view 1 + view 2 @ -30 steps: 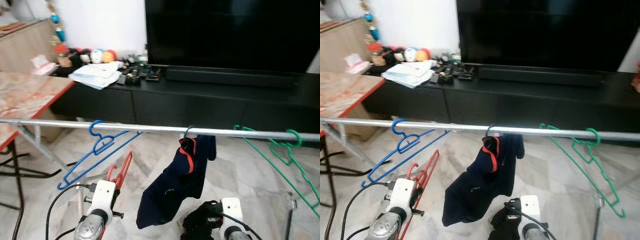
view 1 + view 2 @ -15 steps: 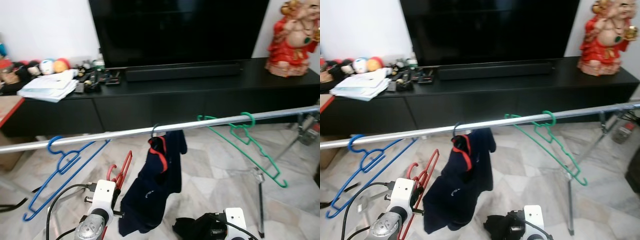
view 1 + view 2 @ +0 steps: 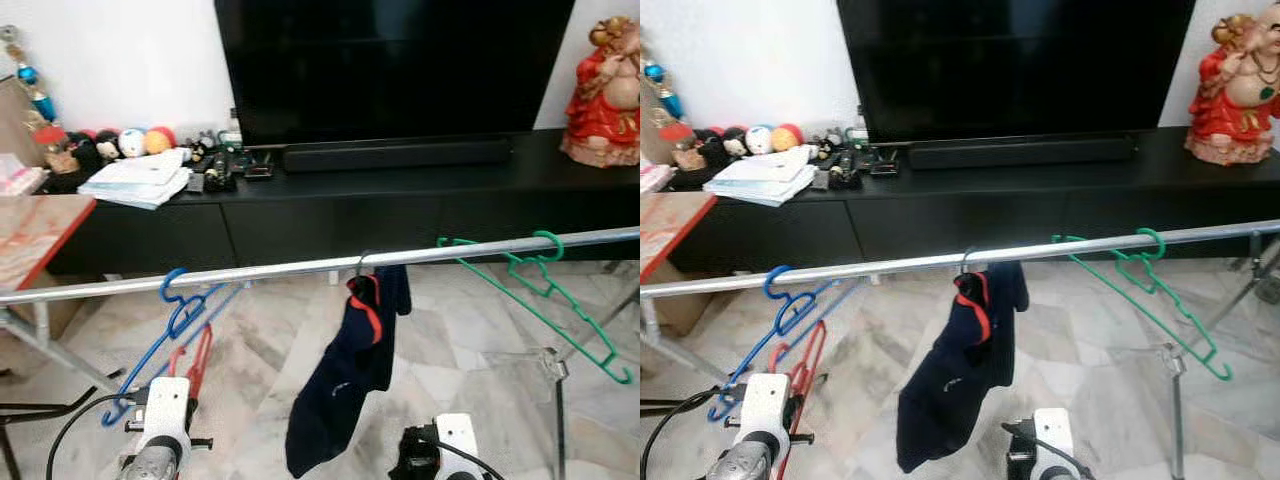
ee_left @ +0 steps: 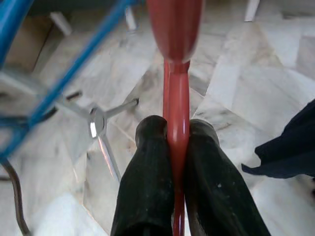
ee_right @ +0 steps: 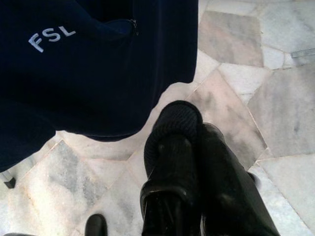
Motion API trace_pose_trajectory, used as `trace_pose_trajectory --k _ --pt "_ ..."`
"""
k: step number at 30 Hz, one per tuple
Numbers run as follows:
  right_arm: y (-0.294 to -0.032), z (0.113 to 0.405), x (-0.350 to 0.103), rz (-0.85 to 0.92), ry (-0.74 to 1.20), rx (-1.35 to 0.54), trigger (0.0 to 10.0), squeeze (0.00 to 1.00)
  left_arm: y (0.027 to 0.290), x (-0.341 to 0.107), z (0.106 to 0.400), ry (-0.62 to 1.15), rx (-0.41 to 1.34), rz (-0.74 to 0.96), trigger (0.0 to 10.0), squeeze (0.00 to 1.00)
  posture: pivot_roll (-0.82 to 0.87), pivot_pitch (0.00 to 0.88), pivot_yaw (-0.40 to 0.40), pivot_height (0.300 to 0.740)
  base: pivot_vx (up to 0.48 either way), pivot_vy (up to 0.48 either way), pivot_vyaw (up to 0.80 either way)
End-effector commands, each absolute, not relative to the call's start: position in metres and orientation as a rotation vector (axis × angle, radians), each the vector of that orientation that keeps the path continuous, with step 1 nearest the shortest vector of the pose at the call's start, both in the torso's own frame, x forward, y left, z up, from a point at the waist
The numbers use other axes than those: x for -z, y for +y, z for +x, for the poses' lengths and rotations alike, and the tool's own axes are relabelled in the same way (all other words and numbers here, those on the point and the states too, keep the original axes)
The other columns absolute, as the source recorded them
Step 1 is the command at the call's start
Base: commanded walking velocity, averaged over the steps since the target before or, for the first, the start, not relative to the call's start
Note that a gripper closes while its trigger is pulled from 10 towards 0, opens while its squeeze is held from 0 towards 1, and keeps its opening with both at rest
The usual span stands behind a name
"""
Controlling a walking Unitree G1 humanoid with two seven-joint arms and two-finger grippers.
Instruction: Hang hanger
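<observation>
A silver rail runs across in front of me at chest height. On it hang a blue hanger, a navy garment on a hook, and a green hanger. My left gripper is shut on the stem of a red hanger, held upright below the rail, just beside the blue hanger. My right gripper is low, below the navy garment, with its fingers pressed together over the marble floor.
A black TV cabinet with a large TV stands behind the rail, with papers and toys on its left and a red statue on its right. A red-edged table is at the left. Rack legs stand at the right.
The camera has swung back to the left, so the whole scene shifted right. The red hanger now sits closer to the blue hanger, still in my left gripper.
</observation>
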State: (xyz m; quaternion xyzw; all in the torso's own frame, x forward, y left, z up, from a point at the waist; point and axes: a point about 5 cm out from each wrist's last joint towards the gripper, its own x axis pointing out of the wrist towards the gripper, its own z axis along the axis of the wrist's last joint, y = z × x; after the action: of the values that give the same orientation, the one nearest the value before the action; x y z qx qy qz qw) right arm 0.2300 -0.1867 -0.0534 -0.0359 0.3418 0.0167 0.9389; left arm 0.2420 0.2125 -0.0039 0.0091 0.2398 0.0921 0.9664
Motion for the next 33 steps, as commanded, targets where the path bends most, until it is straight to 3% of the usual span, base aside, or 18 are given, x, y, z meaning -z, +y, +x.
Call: trace_pose_trajectory --k 1,23,33 --pt "-0.191 0.235 0.049 -0.077 0.671 -0.023 10.0 0.0 0.218 0.007 0.241 0.507 -0.24 -0.03 10.0 0.0 -0.09 0.0 0.11 0.74 0.0 0.0 0.0" --pt "-0.199 0.259 0.026 -0.098 0.532 -0.002 10.0 0.0 0.205 0.001 0.244 0.47 -0.158 -0.069 10.0 0.0 -0.1 0.0 0.106 0.74 0.0 0.0 0.0" --pt "-0.221 0.278 0.001 -0.174 0.446 -0.018 10.0 0.0 0.181 0.004 0.248 0.462 -0.156 -0.152 10.0 0.0 -0.12 0.0 0.017 0.74 0.0 0.0 0.0"
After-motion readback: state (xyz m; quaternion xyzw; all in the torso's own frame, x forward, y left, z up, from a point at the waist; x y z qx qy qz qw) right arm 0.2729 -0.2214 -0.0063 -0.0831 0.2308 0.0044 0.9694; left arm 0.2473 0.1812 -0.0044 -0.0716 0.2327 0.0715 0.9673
